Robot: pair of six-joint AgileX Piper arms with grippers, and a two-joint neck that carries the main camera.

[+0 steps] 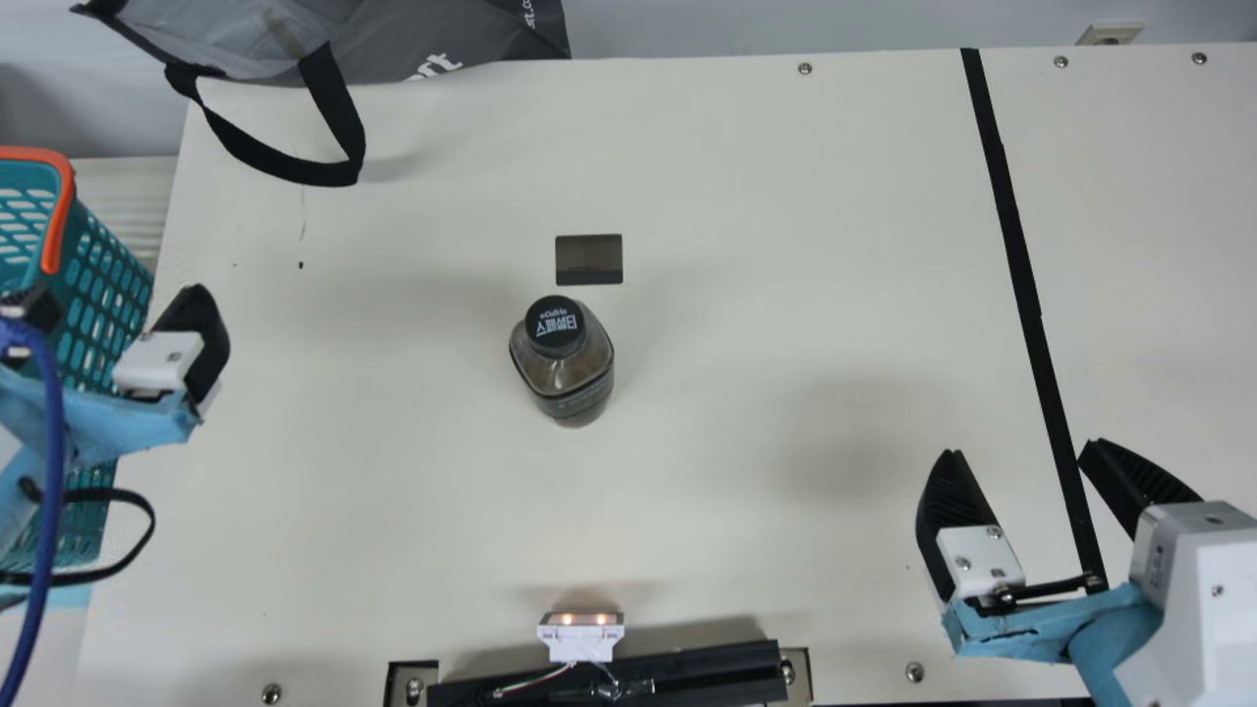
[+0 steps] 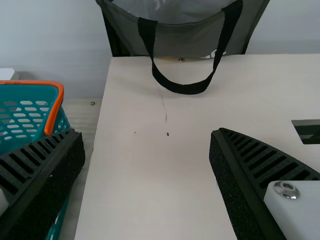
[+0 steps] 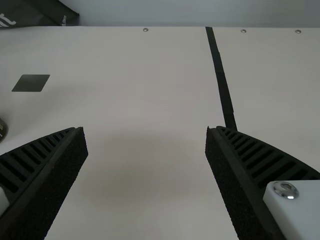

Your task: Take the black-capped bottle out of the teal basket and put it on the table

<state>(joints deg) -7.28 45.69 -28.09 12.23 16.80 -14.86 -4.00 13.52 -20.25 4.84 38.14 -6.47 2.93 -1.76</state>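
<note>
Main view: black-capped bottle upright on table, just beside dark rectangle. Left gripper wide open, unloaded, near teal basket. Right gripper wide open, unloaded, well apart from bottle.

Left wrist view: left gripper fingers spread, nothing gripped.

Right wrist view: right gripper fingers spread, nothing gripped.

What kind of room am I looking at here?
Probably a workshop or lab for trying out robots: two mechanical arms stand at a pale table with screws set in its top, and a cable runs along one arm. The everyday bottle and basket look like practice items.
</note>
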